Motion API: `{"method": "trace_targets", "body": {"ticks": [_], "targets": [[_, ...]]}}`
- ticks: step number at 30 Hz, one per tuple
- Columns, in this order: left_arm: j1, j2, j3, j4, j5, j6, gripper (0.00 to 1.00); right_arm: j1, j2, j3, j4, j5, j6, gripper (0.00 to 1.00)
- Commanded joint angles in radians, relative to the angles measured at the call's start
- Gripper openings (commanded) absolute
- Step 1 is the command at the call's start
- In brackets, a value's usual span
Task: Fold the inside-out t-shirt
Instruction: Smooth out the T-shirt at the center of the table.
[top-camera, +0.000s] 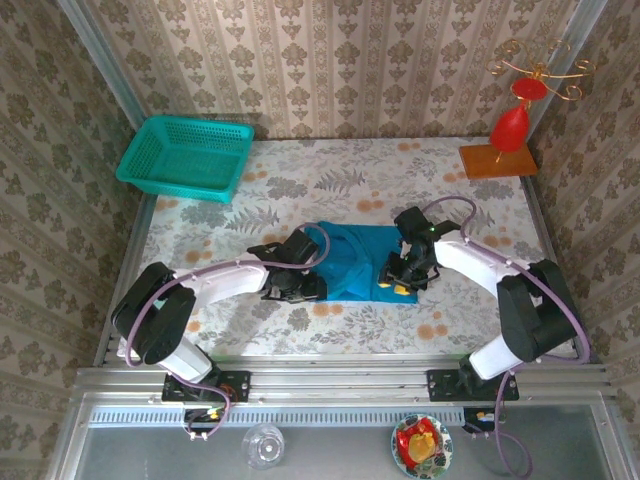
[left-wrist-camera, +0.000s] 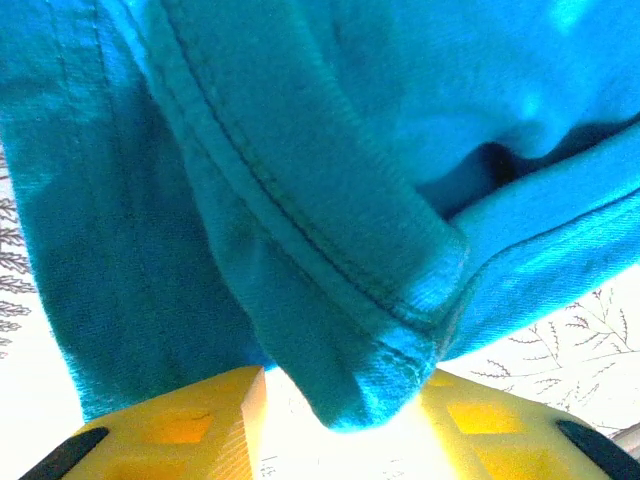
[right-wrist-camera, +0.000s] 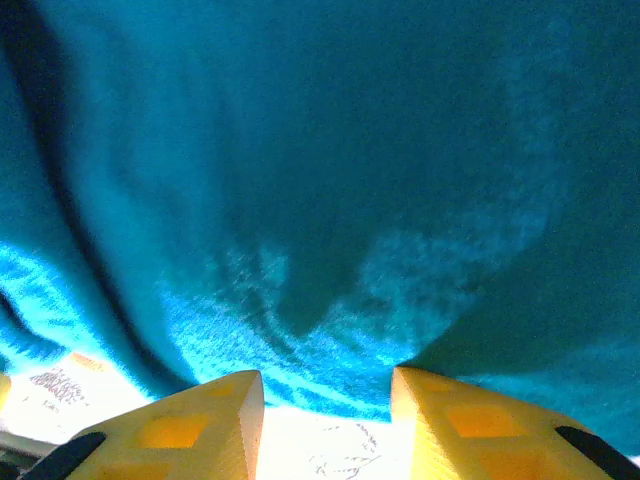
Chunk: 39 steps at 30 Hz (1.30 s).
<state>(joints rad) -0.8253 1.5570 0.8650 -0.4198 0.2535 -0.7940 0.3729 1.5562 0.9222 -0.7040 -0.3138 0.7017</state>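
Yellow fingers (left-wrist-camera: 190, 425) of the left gripper (left-wrist-camera: 342, 380) stand apart, and a stitched hem corner of the t-shirt (left-wrist-camera: 330, 150) droops into the gap between them. It touches or nearly touches one pad, while bright tabletop shows beside the other, so nothing is pinched. The right gripper (right-wrist-camera: 325, 378) is likewise parted and narrow rather than wide. Its fingers (right-wrist-camera: 470, 425) sit just short of the shirt's edge and the cloth rises beyond the tips, not between them. From above, the shirt lies in a compact, rumpled blue patch in the middle of the table (top-camera: 330, 180), nearer the near edge than the far one. The left gripper is at its left side and the right gripper at its right side, both low over the cloth. The step looks like taking hold of the two sides for a fold, though the shirt is bunched rather than flat and the fold looks far from neat. The next move seems to call for each gripper to close on a single hem layer and lift evenly, so the cloth does not drag or twist. The table wears a pale leaf-and-flower cover. A teal basket (top-camera: 240, 162) sits at its far left corner, a red ornament (top-camera: 512, 125) on an orange base at the far right, and patterned wallpaper walls the space in.
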Motion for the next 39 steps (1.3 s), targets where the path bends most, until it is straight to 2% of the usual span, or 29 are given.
{"method": "trace_targets", "body": {"ticks": [1, 10, 15, 17, 25, 33, 39], "targets": [[-0.005, 0.016, 0.016, -0.001, 0.013, -0.028, 0.38, -0.012, 0.017, -0.021, 0.009, 0.034, -0.024, 0.39], [-0.003, 0.055, 0.051, 0.015, 0.021, -0.010, 0.31, -0.020, 0.054, -0.058, 0.042, 0.036, -0.024, 0.38], [0.015, 0.030, 0.062, 0.003, 0.007, 0.013, 0.05, -0.040, 0.068, -0.081, 0.054, 0.054, -0.024, 0.37], [0.028, -0.001, 0.069, -0.020, 0.000, 0.033, 0.00, -0.049, 0.071, -0.088, 0.056, 0.063, -0.028, 0.37], [0.114, -0.118, 0.025, -0.125, 0.010, 0.082, 0.00, -0.075, 0.077, -0.089, 0.040, 0.085, -0.049, 0.36], [0.157, -0.045, -0.040, -0.110, 0.068, 0.120, 0.00, -0.075, 0.084, -0.074, 0.032, 0.073, -0.056, 0.35], [0.162, -0.008, -0.009, -0.116, 0.102, 0.140, 0.11, -0.075, 0.022, -0.053, 0.023, 0.022, -0.053, 0.37]]}}
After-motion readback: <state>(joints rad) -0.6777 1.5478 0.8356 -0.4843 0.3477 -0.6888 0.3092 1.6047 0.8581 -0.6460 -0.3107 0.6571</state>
